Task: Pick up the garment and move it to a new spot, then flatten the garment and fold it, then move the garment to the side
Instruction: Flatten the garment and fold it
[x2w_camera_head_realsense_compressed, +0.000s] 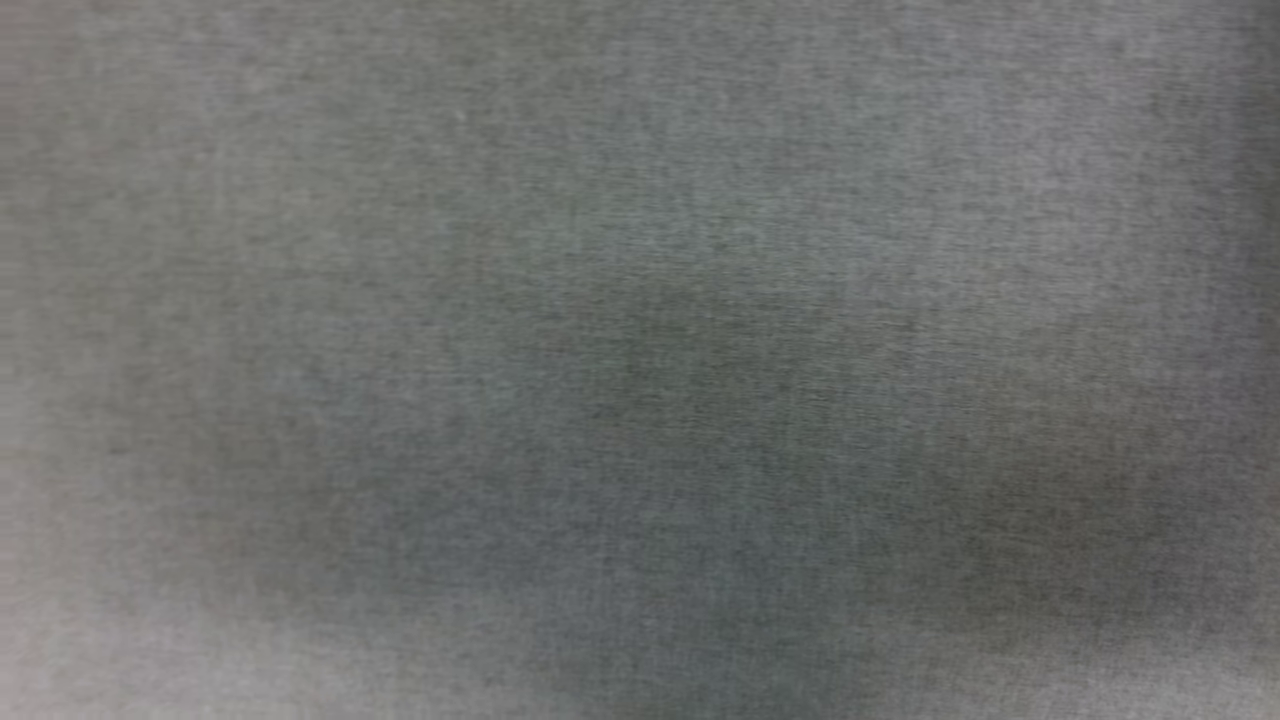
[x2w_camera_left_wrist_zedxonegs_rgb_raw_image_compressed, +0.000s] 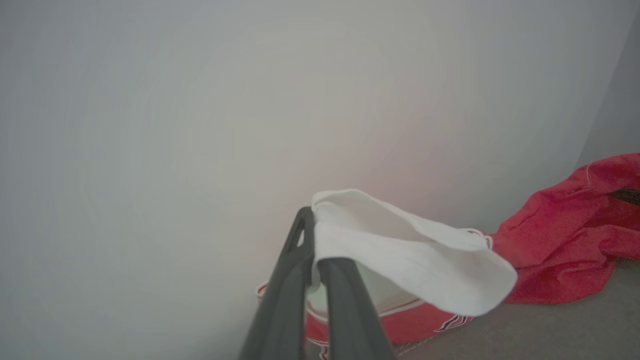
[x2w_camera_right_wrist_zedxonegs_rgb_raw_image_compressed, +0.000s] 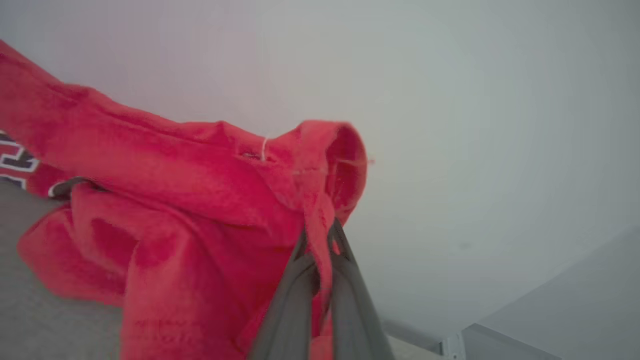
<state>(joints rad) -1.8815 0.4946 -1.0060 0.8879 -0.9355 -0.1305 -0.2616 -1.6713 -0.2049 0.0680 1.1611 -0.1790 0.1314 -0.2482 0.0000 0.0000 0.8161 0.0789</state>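
Head view: a blurred grey woven surface (x2w_camera_head_realsense_compressed: 640, 360) with soft dark shadows toward 6 and 4 o'clock. Left wrist view: the left end effector (x2w_camera_left_wrist_zedxonegs_rgb_raw_image_compressed: 311, 240) rises from 6 o'clock with its two dark fingers drawn together, gripping the garment (x2w_camera_left_wrist_zedxonegs_rgb_raw_image_compressed: 565, 240) by a white sleeve (x2w_camera_left_wrist_zedxonegs_rgb_raw_image_compressed: 410, 260). The sleeve drapes over the right finger and spreads away toward 4 o'clock, hiding that fingertip. Below the sleeve, at 5 o'clock, runs red-white striped trim (x2w_camera_left_wrist_zedxonegs_rgb_raw_image_compressed: 450, 322). The red body bunches farther off at 3 o'clock and rests on the grey surface (x2w_camera_left_wrist_zedxonegs_rgb_raw_image_compressed: 550, 330). A pale blank wall (x2w_camera_left_wrist_zedxonegs_rgb_raw_image_compressed: 150, 150) stands behind, from 9 to 1 o'clock. Right wrist view: the right end effector (x2w_camera_right_wrist_zedxonegs_rgb_raw_image_compressed: 320, 240) also rises from 6 o'clock, closed on a narrow fold of red cloth that runs down between the fingers. Above the tips, at 12 o'clock, the hem curls into an open loop (x2w_camera_right_wrist_zedxonegs_rgb_raw_image_compressed: 345, 165). The garment's bulk (x2w_camera_right_wrist_zedxonegs_rgb_raw_image_compressed: 200, 200) stretches from the grip toward 9 and 10 o'clock and sags to 7 o'clock, down to the grey surface (x2w_camera_right_wrist_zedxonegs_rgb_raw_image_compressed: 30, 320). A bit of black, white-edged lettering (x2w_camera_right_wrist_zedxonegs_rgb_raw_image_compressed: 15, 160) shows at 9 o'clock. At 4 o'clock lies a pale grey ledge (x2w_camera_right_wrist_zedxonegs_rgb_raw_image_compressed: 575, 300), well apart from the cloth, with the pale wall (x2w_camera_right_wrist_zedxonegs_rgb_raw_image_compressed: 500, 125) behind.
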